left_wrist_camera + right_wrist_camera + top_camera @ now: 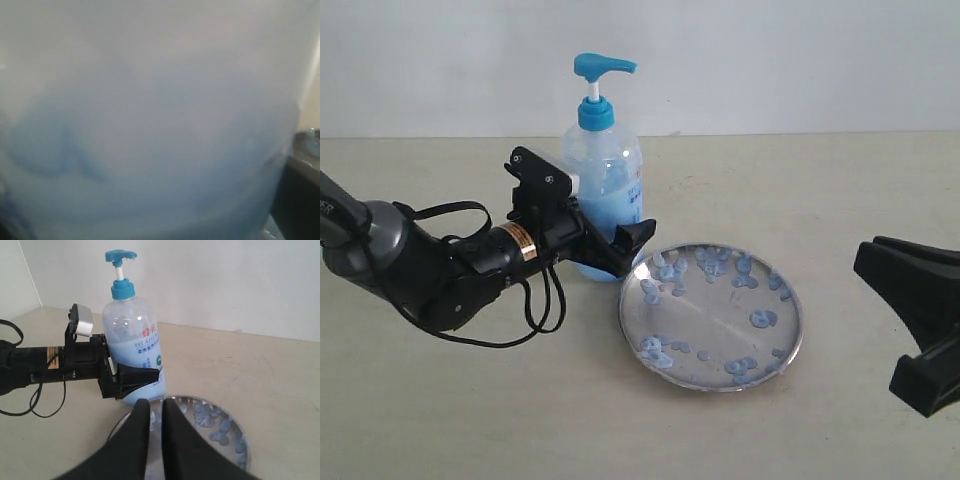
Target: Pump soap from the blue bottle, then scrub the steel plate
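The blue bottle (603, 160) stands upright just left of and behind the steel plate (710, 312). Pale blue soap (612, 208) fills its lower half, and its blue pump head (600, 68) is up. My left gripper (620, 238) is open around the bottle's lower body, one finger (142, 375) crossing its front. In the left wrist view the bottle (150, 130) fills the picture as a blur. Soap blobs (763, 318) dot the plate. My right gripper (156, 405) hovers off to the right of the plate, its fingers a narrow slit apart and holding nothing.
A loose black cable (542, 305) hangs from the left arm (420, 265) down to the beige tabletop (520, 420). A white wall (770, 60) rises close behind the bottle. In the exterior view the right gripper (880, 290) sits at the right edge, away from the plate.
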Robot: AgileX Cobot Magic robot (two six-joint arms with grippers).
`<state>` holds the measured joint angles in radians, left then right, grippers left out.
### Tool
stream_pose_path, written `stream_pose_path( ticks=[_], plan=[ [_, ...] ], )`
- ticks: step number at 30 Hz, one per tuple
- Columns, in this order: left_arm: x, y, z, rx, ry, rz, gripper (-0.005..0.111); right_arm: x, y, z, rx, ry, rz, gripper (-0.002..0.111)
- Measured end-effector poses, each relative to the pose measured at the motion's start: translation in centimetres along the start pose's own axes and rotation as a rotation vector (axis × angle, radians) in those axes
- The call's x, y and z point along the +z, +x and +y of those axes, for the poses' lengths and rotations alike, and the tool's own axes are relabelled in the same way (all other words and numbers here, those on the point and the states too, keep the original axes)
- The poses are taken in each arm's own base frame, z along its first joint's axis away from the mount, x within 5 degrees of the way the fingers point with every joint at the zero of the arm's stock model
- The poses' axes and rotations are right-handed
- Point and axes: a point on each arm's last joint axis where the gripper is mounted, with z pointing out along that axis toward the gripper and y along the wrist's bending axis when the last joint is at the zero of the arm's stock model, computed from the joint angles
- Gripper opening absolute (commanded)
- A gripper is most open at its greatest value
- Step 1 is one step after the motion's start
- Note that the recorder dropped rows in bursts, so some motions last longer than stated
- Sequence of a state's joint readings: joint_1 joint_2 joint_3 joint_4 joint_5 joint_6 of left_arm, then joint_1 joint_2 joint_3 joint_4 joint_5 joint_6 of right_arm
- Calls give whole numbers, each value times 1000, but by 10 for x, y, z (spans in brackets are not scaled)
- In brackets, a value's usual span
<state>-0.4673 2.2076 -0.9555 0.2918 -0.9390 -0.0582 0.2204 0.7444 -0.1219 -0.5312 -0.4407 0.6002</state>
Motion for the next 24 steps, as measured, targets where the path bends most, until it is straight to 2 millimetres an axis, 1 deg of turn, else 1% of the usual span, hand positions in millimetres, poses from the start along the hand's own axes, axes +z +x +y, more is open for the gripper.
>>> stream_pose_path(
  ticks=[3,5,6,9,10,11,12,13,14,15,16,17,18,19,20,21,22,23,24],
  plan=[
    [0,-2,-1,9,15,-10,109,0,2,-2,-7,17,25,0],
    [-2,-12,-1,18,15,-30,109,0,4,-3,-12,28,42,0],
    [-4,-20,0,25,13,-45,109,0,4,-3,-14,33,49,0],
    [-14,-56,2,48,-2,-90,109,0,5,-4,-19,39,58,0],
    [-20,-69,3,60,-8,-93,109,0,5,-4,-21,39,58,0],
    [-33,-91,5,60,-29,-72,109,0,5,-4,-21,40,60,0],
    [-41,-103,6,51,-41,-47,105,0,5,-4,-21,40,60,0],
    [-61,-125,8,-2,-77,22,102,0,6,-4,-21,41,62,0],
    [-72,-138,8,-29,-96,37,87,0,6,-4,-21,42,62,0],
    [-98,-160,9,-100,-145,80,75,0,5,-4,-21,40,60,0],
    [-109,-169,9,-127,-167,98,40,0,5,-3,-18,36,54,0],
    [-141,-195,8,-150,-206,76,23,0,2,-1,-8,14,21,0],
    [-155,-206,7,-152,-217,53,6,0,-1,0,-1,3,1,0],
    [-190,-231,4,-142,-239,-19,5,2,-15,3,8,-24,-63,0],
    [-222,-250,1,-122,-259,-99,4,5,-34,5,4,-38,-126,0],
    [-239,-259,-1,-110,-271,-146,4,7,-46,5,-2,-37,-156,0],
    [-275,-275,-4,-66,-298,-245,4,12,-71,6,-16,-27,-197,0],
    [-292,-280,-6,-32,-317,-289,4,18,-85,5,-39,-12,-197,0],
    [-320,-280,-10,38,-357,-339,4,36,-96,0,-79,15,-140,0]
  ],
)
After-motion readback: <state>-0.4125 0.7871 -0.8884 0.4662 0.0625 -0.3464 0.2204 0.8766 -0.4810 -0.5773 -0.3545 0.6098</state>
